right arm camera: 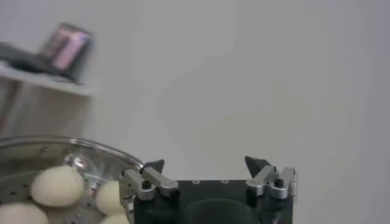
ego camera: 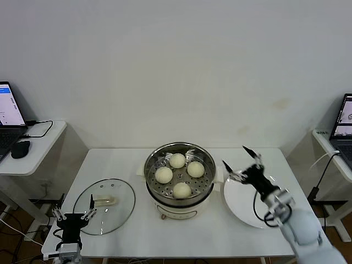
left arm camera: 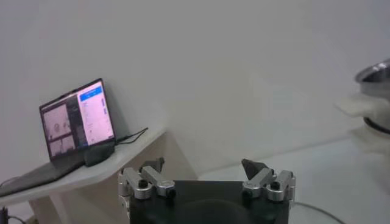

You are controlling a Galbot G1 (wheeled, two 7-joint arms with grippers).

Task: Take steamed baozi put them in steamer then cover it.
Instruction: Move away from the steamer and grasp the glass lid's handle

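Several cream-white baozi (ego camera: pixel 177 160) lie on the perforated tray of the steel steamer (ego camera: pixel 153 184) at the table's middle. Some baozi (right arm camera: pixel 56 185) also show in the right wrist view. The clear glass cover (ego camera: pixel 122 209) with its cream bar handle lies flat on the table left of the steamer. My right gripper (ego camera: pixel 236 160) is open and empty, raised above the white plate just right of the steamer; it also shows in the right wrist view (right arm camera: pixel 206 163). My left gripper (ego camera: pixel 73 214) is open and empty at the cover's near left edge, and shows in the left wrist view (left arm camera: pixel 203 165).
A white plate (ego camera: pixel 242 206) lies right of the steamer, bare. Side tables with laptops stand at far left (ego camera: pixel 7 118) and far right (ego camera: pixel 344 124). A laptop and a black mouse on their side table show in the left wrist view (left arm camera: pixel 73 122).
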